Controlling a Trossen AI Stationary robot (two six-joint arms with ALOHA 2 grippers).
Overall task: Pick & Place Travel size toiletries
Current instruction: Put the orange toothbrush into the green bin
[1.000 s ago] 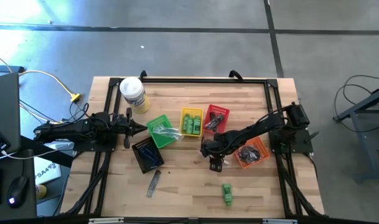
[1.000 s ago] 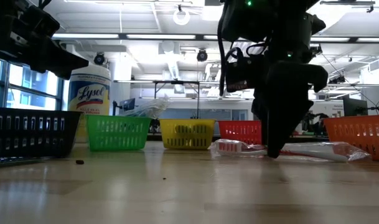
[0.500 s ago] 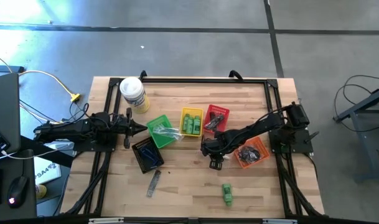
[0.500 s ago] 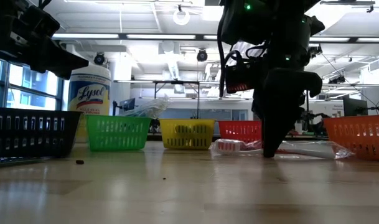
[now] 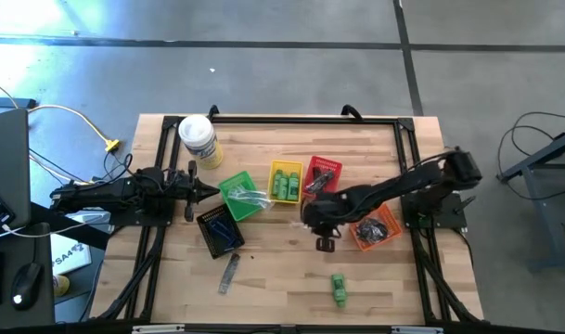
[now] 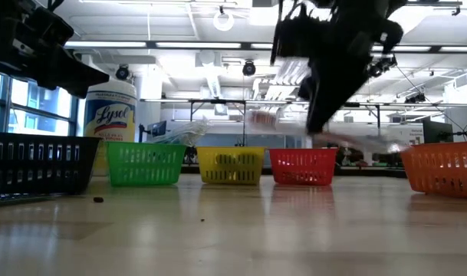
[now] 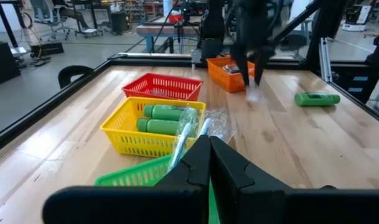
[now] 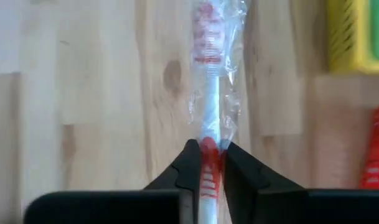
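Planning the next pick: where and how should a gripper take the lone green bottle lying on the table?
Mid-body of the green bottle, from straight above, closing across its narrow width: it lies flat on its side, with bare table all around.

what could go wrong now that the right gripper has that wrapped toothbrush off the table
The right gripper pinches the wrapped toothbrush near its middle, so it could swing or slip out in its loose wrapper. The red basket and orange basket sit close by, so either end might snag a rim. The left gripper waits shut over the green basket.
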